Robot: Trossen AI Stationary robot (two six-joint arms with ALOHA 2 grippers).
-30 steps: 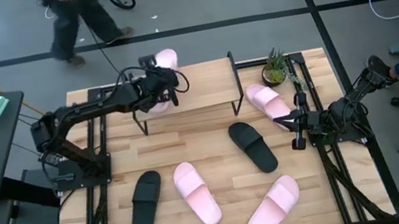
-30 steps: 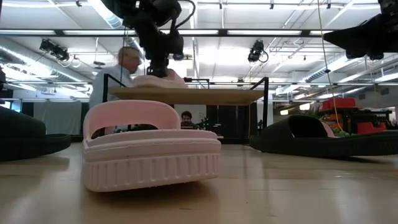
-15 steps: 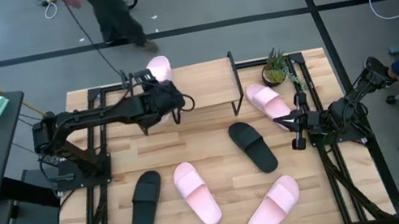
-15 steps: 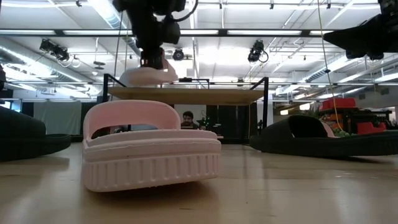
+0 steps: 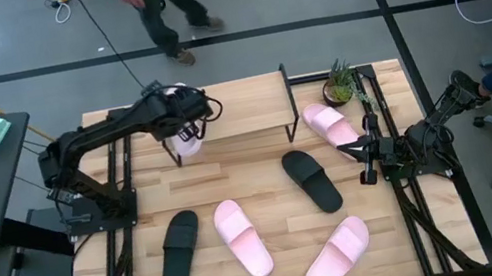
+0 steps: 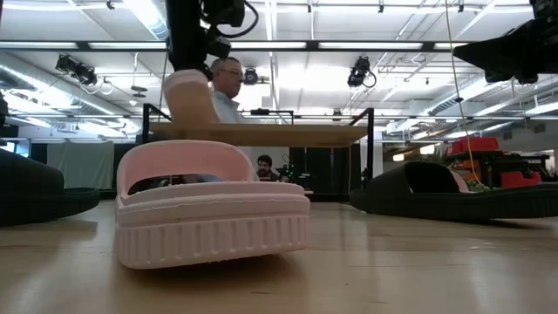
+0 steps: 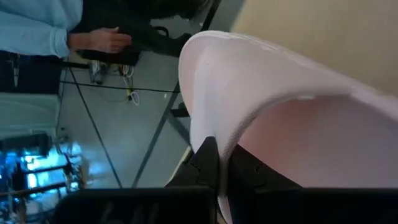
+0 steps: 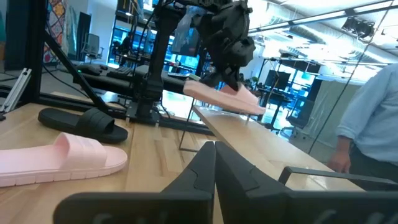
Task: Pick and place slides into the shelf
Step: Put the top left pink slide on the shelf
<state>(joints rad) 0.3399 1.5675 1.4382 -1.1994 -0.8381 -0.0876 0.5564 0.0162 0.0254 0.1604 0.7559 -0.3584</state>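
Looking down from above, you can see your left gripper (image 5: 184,120) at the left end of the shelf (image 5: 246,107), with its jaws clamped on a light pink slide (image 5: 188,144) that hangs past the shelf's near-left corner. In the low view that held slide (image 6: 190,98) tilts steeply, its lower end level with the plank edge of the shelf (image 6: 261,133) and not lying flat on it. The left wrist view fills with the pale foam of the slide (image 7: 261,81), two dark fingers pinching its edge.

Your right gripper (image 5: 362,151) waits at the right side of the surface (image 5: 262,171); its jaws look closed together with nothing between them, as the right wrist view shows the two dark fingers (image 8: 208,168) meeting.

Five more slides lie on the slatted surface. A pink one (image 5: 330,124) sits just right of the shelf, close to the right gripper and near a small potted plant (image 5: 340,84). A black one (image 5: 311,180) lies in front of the shelf's right half. Nearer the front edge lie a black one (image 5: 179,250), a pink one (image 5: 242,237) beside it, and another pink one (image 5: 337,253) to the right.

A person (image 5: 164,5) walks on the floor beyond the surface.
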